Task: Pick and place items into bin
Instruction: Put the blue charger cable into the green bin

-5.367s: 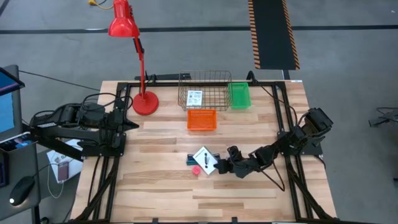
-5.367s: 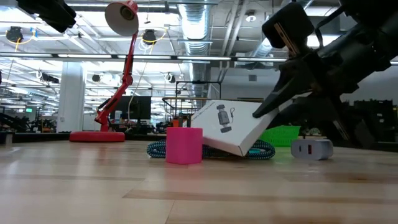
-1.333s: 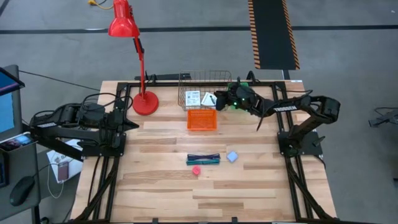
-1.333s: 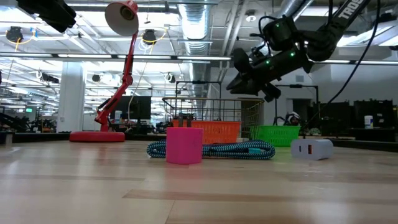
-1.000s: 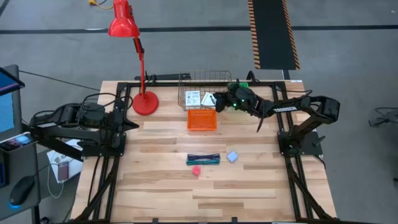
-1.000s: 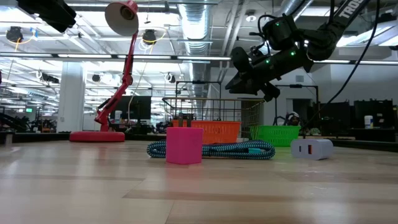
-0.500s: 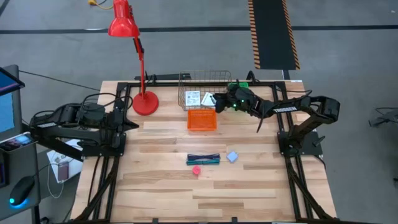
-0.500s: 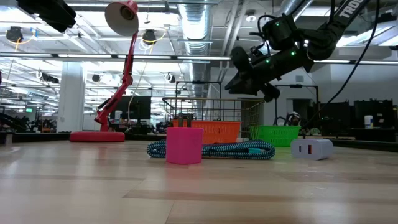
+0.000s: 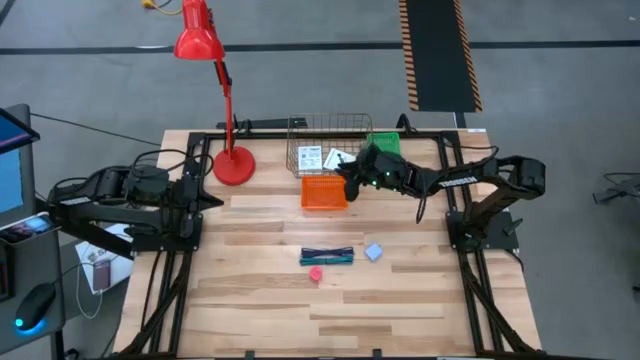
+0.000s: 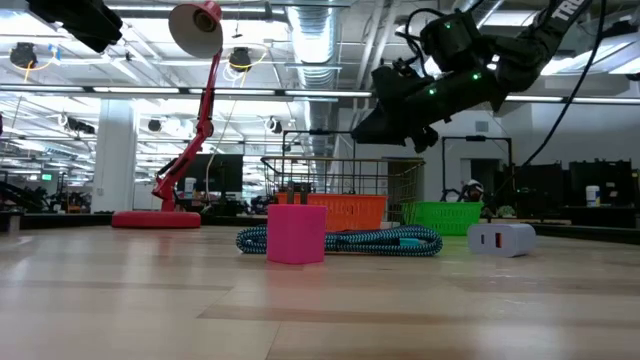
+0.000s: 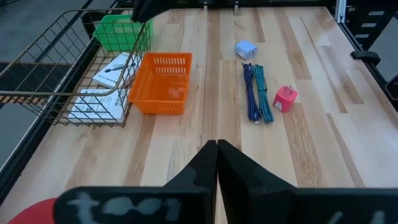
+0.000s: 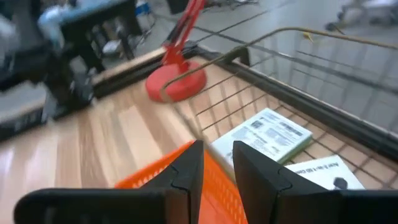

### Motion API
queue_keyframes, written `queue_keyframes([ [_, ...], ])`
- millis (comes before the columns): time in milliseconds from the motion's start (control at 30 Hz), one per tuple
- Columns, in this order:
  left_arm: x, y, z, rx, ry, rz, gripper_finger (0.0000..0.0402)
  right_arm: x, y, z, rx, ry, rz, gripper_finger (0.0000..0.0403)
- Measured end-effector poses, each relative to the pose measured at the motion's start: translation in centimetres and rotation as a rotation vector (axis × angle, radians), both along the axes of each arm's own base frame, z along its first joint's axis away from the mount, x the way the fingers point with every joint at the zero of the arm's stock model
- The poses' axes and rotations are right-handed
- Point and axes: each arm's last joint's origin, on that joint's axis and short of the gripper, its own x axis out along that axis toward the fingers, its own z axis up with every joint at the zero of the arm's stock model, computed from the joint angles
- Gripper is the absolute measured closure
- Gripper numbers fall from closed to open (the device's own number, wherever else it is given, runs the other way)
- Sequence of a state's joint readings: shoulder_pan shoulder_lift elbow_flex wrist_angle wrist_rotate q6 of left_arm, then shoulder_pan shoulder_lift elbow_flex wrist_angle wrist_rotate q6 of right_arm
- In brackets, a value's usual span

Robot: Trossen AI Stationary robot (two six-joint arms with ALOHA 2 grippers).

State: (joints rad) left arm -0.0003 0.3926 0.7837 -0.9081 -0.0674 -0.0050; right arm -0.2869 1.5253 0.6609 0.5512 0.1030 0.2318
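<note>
Items are split up right now; from the high view two white boxes [image 9: 323, 158] lie inside the wire basket [image 9: 296, 130] at the table's far edge, while the bundled teal and dark blue cables, pink piece [image 9: 316, 273] and pale blue cube [image 9: 374, 252] sit together mid-table; the right gripper [image 9: 346, 172] hovers by the orange bin [image 9: 323, 192], and the left arm waits folded at the left edge; low view has the right gripper [image 10: 366, 125] up in the air above the basket, nothing in it, pink piece [image 10: 296, 233] in front of the cables; left wrist view shows the left gripper [image 11: 216, 147] with its fingers pressed together, empty; right wrist view shows the right fingers [image 12: 186, 165] narrowly apart, nothing between them, boxes [image 12: 263, 137] in the basket beyond.
</note>
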Motion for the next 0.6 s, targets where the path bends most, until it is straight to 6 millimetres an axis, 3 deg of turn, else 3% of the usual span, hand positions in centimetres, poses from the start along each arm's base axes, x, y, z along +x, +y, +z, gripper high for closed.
queue_keyframes([
  [133,0.0,0.0,0.0,0.006,0.001,-0.003,0.0401,0.3,1.3,0.0,-0.093,0.042,0.077,0.0321],
  [600,0.0,0.0,0.0,0.005,0.001,-0.003,0.0401,0.8,5.3,-0.9,-0.069,0.132,0.240,0.0321],
])
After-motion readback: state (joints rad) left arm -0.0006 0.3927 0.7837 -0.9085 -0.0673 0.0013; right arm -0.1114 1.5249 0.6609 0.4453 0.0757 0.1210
